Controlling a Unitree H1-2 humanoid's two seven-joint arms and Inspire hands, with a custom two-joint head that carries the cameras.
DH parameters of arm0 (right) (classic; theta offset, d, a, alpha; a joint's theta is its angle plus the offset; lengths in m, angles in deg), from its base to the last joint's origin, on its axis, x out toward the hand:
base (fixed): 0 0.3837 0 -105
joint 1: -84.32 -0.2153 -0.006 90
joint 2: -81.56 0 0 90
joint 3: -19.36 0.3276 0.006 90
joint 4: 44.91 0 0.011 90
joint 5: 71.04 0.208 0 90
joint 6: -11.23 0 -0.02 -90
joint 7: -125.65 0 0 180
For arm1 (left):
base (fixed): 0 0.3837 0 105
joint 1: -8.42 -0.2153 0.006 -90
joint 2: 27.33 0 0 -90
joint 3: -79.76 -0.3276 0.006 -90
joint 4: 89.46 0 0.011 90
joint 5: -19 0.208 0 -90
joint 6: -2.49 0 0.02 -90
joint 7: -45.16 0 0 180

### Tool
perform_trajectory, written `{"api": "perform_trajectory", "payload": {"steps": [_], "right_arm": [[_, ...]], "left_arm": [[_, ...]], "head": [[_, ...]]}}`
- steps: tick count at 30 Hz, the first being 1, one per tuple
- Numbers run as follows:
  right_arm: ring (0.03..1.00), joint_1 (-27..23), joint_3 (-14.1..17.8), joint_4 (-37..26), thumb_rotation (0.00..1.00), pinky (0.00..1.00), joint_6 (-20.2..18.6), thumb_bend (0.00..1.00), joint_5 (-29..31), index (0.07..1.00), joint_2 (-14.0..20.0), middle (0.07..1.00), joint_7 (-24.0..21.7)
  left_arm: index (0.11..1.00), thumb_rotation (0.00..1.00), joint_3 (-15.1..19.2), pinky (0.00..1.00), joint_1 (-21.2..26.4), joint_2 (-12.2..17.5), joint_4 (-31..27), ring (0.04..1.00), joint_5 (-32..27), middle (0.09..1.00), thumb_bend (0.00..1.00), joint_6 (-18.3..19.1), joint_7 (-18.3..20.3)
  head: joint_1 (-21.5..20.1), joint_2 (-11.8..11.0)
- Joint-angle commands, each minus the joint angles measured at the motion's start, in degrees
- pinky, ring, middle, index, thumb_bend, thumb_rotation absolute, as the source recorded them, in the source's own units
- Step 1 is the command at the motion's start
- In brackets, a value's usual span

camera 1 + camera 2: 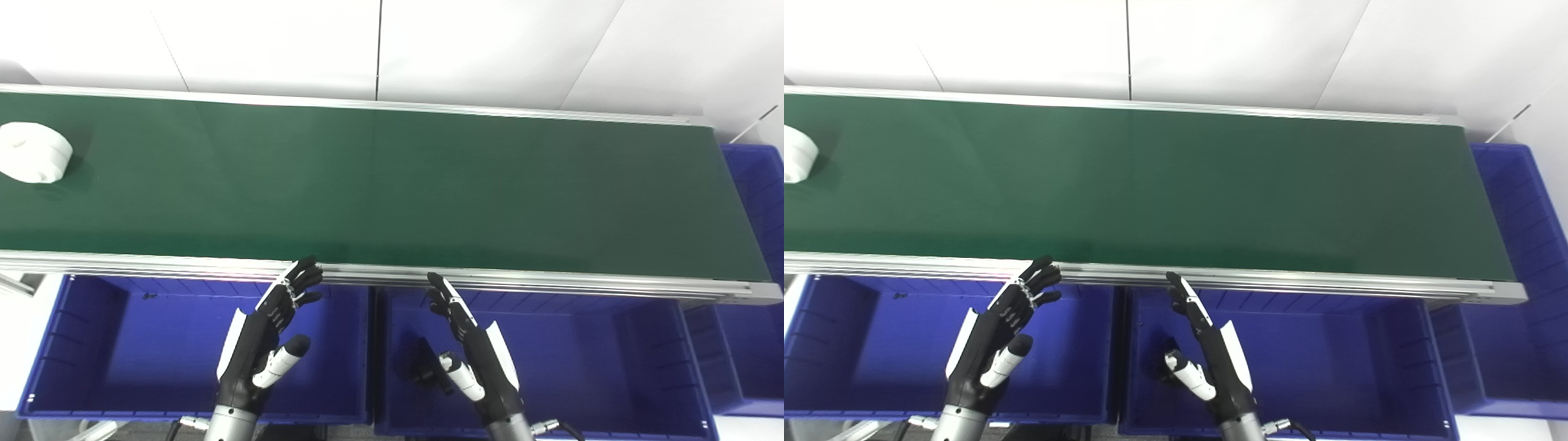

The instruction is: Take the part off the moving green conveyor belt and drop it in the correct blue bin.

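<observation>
While the white part [33,152] rides the green conveyor belt [380,184] far beyond the left hand [269,324], both it and the right hand [471,343] wait open, empty, above blue bins [92,343]; next, a timed reach.

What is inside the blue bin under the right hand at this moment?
A dark object lies on the floor of the bin, beside the right hand. The hand and forearm cover part of it, so its shape is unclear. The rest of the visible floor looks bare.
</observation>
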Motion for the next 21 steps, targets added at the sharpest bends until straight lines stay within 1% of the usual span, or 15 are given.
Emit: {"api": "perform_trajectory", "payload": {"steps": [1,5,6,10,13,15,21], "right_arm": [[0.928,-0.3,-0.2,-1.0,1.00,0.88,3.1,0.91,0.1,0.948,0.0,0.961,0.2],[0.926,-0.3,-0.3,-1.0,1.00,0.89,3.1,0.90,0.3,0.947,0.1,0.960,0.3],[0.926,-0.4,-0.4,-1.0,1.00,0.89,3.1,0.90,0.3,0.948,0.2,0.960,0.2],[0.923,-0.7,-0.5,-0.5,1.00,0.88,3.1,0.89,0.2,0.945,0.3,0.958,0.5],[0.917,-0.9,-0.5,0.0,1.00,0.87,3.1,0.89,0.0,0.940,0.3,0.953,0.9],[0.916,-1.0,-0.6,0.0,1.00,0.87,3.1,0.89,0.2,0.939,0.3,0.952,0.8],[0.917,-1.0,-0.6,0.2,1.00,0.87,3.1,0.90,0.3,0.943,0.1,0.952,0.9]], "left_arm": [[0.866,0.81,0.0,0.78,0.0,0.1,-1.3,0.854,0.2,0.853,0.82,-0.6,0.3],[0.871,0.80,-0.1,0.79,0.0,0.2,-1.6,0.858,0.1,0.856,0.81,-0.1,0.4],[0.867,0.81,0.0,0.79,0.0,0.1,-1.6,0.856,0.3,0.854,0.83,-0.3,0.3],[0.855,0.80,0.0,0.78,0.5,-0.1,-0.6,0.849,0.4,0.849,0.82,-1.3,0.2],[0.853,0.81,0.0,0.78,0.7,-0.3,0.0,0.849,1.0,0.850,0.82,-1.4,0.0],[0.851,0.81,-0.1,0.78,0.7,-0.4,-0.1,0.851,1.2,0.851,0.83,-0.7,0.0],[0.859,0.80,-0.2,0.78,0.9,0.0,0.6,0.853,1.1,0.856,0.81,-1.5,0.4]], "head": [[0.1,0.0],[0.3,0.3],[0.3,0.4],[0.3,0.2],[0.7,0.0],[0.7,0.1],[0.5,0.2]]}}
